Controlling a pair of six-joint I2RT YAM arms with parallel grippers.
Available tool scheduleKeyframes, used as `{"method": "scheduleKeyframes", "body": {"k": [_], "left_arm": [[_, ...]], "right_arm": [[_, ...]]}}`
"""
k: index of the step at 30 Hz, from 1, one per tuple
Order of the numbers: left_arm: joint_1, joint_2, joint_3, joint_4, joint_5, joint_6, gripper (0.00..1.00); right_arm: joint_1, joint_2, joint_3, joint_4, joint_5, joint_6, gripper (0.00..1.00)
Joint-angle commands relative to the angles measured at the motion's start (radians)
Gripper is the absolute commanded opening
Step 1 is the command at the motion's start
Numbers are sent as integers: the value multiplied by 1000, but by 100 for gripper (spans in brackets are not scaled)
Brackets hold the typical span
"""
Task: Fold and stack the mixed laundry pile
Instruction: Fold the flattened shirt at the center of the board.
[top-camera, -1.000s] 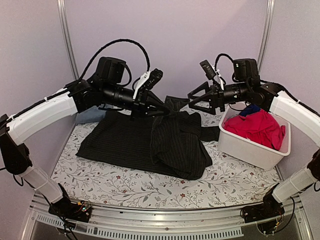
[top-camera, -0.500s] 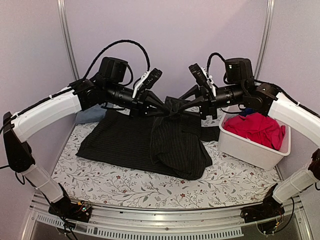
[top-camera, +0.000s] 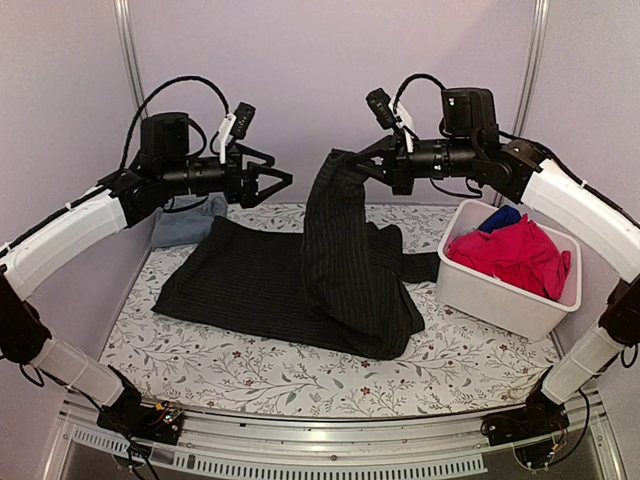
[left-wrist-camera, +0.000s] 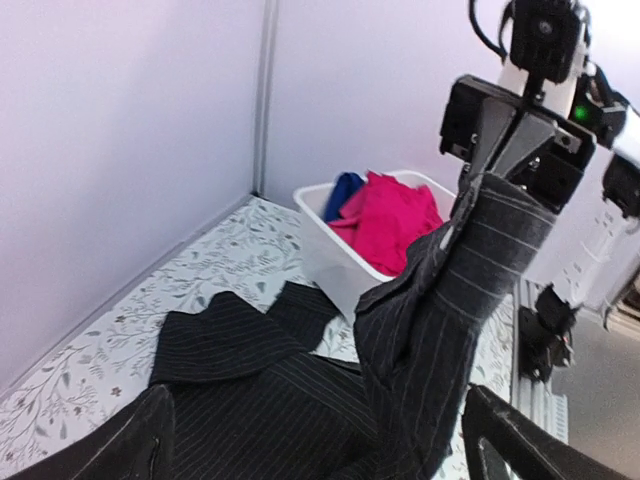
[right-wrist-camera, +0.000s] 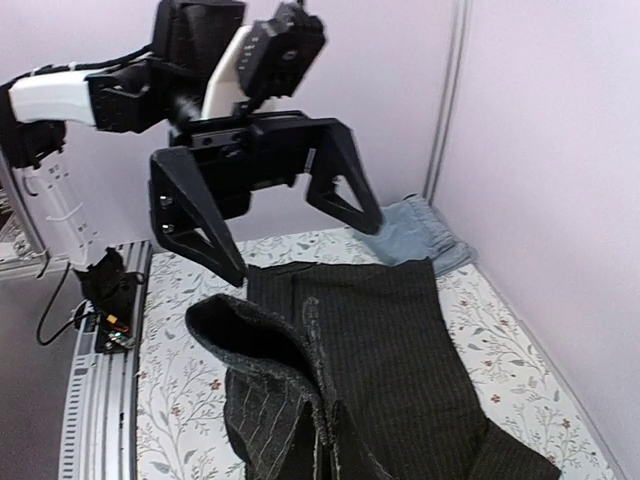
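A black pinstriped shirt (top-camera: 250, 285) lies spread on the floral cover. Its sleeve (top-camera: 335, 215) is pulled up off the table, and my right gripper (top-camera: 347, 161) is shut on the sleeve's top end. My left gripper (top-camera: 268, 180) hangs open and empty to the left of the sleeve, apart from it. In the left wrist view its fingertips (left-wrist-camera: 135, 450) frame the raised sleeve (left-wrist-camera: 470, 270). A light blue denim piece (top-camera: 185, 222) lies at the back left. Red-pink cloth (top-camera: 515, 255) and royal blue cloth (top-camera: 500, 217) sit in the bin.
The white plastic bin (top-camera: 500, 298) stands on the right side of the table, close to the shirt's edge. Walls close in at the back and on both sides. Bare floral cover (top-camera: 300, 375) runs along the front.
My left gripper let go of the sleeve, opened, and drew back to the left. My right gripper closed on the sleeve and lifted it higher.
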Motion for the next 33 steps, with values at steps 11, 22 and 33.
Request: {"method": "scheduleKeyframes", "body": {"k": [11,22,33], "left_arm": [[108,-119,-70,-42,-492,-193,100],[154,-60,-113,-149,-665,-281,100],[226,47,-119,-179,-597,-335,100]], "right_arm": [[-97,340,341,-38,431,-173,0],[-98,616,612,38,420,-165,0],[-82,729,737,184,509,-207,0]]}}
